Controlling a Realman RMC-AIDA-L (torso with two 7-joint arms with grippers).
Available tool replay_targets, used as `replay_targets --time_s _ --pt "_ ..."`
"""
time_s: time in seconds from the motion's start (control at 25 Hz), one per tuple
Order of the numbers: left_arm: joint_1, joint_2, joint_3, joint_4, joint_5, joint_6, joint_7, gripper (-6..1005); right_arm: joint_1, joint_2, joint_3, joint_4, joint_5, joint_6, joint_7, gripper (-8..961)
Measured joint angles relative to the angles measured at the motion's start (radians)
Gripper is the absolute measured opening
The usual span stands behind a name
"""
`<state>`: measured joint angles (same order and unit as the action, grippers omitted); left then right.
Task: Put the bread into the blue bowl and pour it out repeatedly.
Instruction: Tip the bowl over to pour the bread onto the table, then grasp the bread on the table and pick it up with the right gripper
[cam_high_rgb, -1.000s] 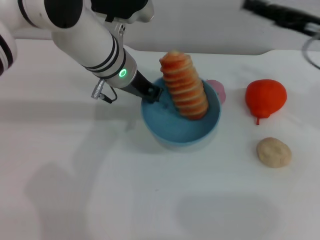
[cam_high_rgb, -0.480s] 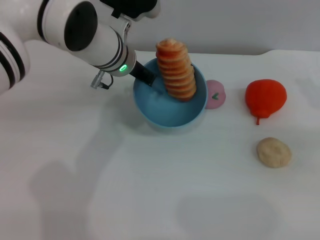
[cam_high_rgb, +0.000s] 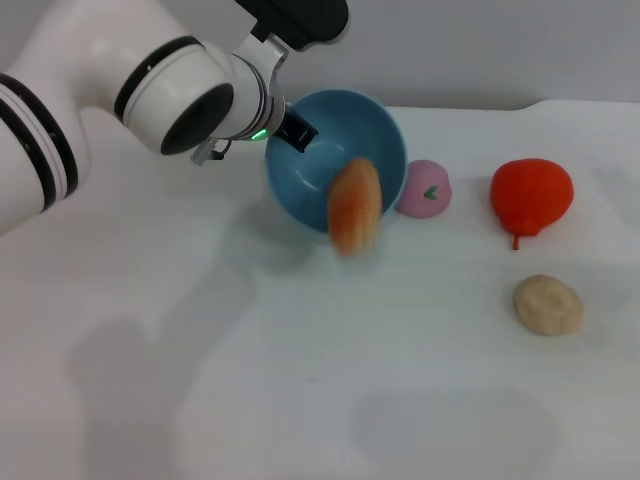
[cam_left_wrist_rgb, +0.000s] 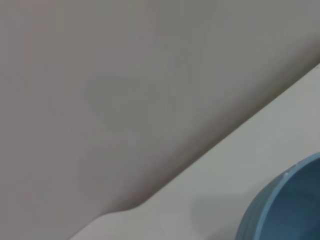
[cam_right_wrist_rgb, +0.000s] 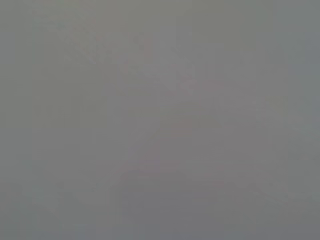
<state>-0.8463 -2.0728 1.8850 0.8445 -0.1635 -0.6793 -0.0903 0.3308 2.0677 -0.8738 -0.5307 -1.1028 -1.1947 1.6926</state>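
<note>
— Blue and glossy, the blue bowl (cam_high_rgb: 345, 125) noted tipped steeply onto its side, mouth turned away from the left tool (cam_high_rgb: 297, 130) and down toward the open counter (cam_high_rgb: 300, 380). Half a second back, recorded as lifted and only part-tilted; a second back, held upright above the counter.

— And the load?

— Found the bread (cam_high_rgb: 354, 205) still partly inside the bowl, caught blurred on its way out over the lower rim, across the bowl from the tool and lower than it. Earlier seen standing on end inside, leaning on the wall farthest from the tool. Contact with the lip at this instant not determinable.

— Grip?

— Clamped narrow on the bowl's rim, one dark finger inside the wall, the other hidden behind it. Holding bowl only, no bread.

— Right tool?

— Not seen in any view. Nothing but flat grey from its wrist camera.

— Meaning for the task?

— Judged as one pour all but complete, with landing expected on bare counter under the bowl's mouth. Next, by judgement: bowl righted and set down, bread picked up and put back for another round. Possible roll toward the pink piece (cam_high_rgb: 425, 190), lying just beyond the bowl from the tool. Red piece (cam_high_rgb: 531, 195) and beige bun (cam_high_rgb: 547, 305) farther out again, well apart from the likely landing spot.
</note>
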Motion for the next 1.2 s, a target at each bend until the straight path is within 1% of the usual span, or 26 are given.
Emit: replay_targets --time_s 0.28,0.4,0.56,0.64,0.72,0.8,0.88,1.0,1.12,1.2 --pt "0.008 0.0 0.026 0.004 0.039 0.061 -0.012 -1 0.0 0.0 0.001 0.001 0.005 0.007 -0.001 538" --pt "0.011 -0.003 0.053 0.001 0.087 0.1 -0.029 -1 0.002 0.0 0.001 0.001 0.006 0.007 -0.001 538" --pt "0.021 -0.004 0.109 0.005 0.189 0.164 -0.12 -1 0.002 0.0 0.001 0.002 0.006 0.005 -0.001 538" --pt "0.028 -0.004 0.118 0.015 0.236 0.18 -0.159 0 0.002 0.001 0.001 0.002 0.006 0.004 -0.001 538" --pt "0.039 -0.004 0.122 0.035 0.31 0.193 -0.225 0 0.001 0.002 0.001 0.004 0.007 0.003 -0.001 538" --pt "0.044 -0.003 0.12 0.048 0.346 0.194 -0.262 0 0.001 0.003 0.001 0.009 0.007 0.003 -0.001 538" --pt "0.053 0.001 0.111 0.07 0.38 0.18 -0.308 0 0.003 0.002 -0.004 0.013 0.004 0.002 -0.004 537" --pt "0.055 0.004 0.079 0.094 0.39 0.116 -0.322 -1 0.01 0.001 -0.025 0.012 -0.011 -0.008 -0.043 537" --pt "0.05 0.007 0.051 0.124 0.387 0.008 -0.308 -1 0.025 0.0 -0.058 -0.005 -0.044 -0.017 -0.077 537" --pt "0.049 0.009 0.024 0.151 0.376 -0.062 -0.268 -1 0.047 -0.001 -0.072 -0.022 -0.096 -0.018 -0.079 537"
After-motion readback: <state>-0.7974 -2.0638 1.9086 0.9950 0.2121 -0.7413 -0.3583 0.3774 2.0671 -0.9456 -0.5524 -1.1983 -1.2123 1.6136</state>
